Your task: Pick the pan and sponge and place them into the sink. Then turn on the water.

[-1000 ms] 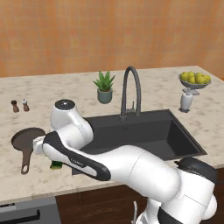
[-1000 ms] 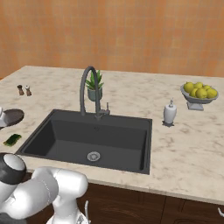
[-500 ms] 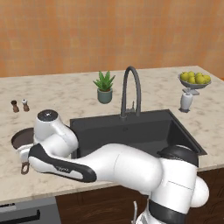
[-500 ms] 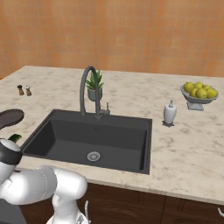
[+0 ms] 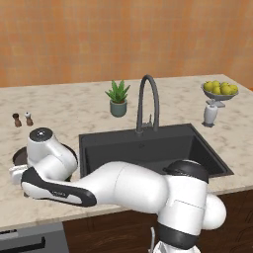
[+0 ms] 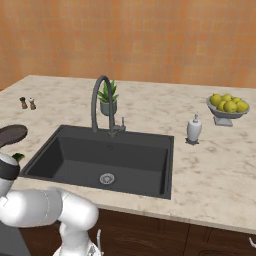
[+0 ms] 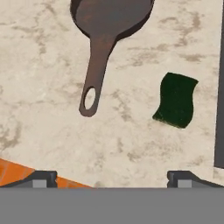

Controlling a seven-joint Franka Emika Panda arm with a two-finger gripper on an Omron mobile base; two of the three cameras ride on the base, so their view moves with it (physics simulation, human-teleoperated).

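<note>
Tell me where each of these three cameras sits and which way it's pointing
Left base view: behind the arm's left, looking forward and down at the sink; the arm crosses the foreground.
Right base view: behind the arm's right, same sink and faucet; arm at lower left.
Hand view: on the hand, facing down at the pan and sponge; open gripper fingertips at bottom.

A matt, rough cast-iron finish is shown by the pan [image 7: 105, 26]; the sponge [image 7: 176, 99] looks coarse; the marble-like counter [image 7: 39, 87] is smooth.

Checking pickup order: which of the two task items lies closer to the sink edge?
The sponge, dark green face up, beside the sink; the pan lies farther off.
</note>
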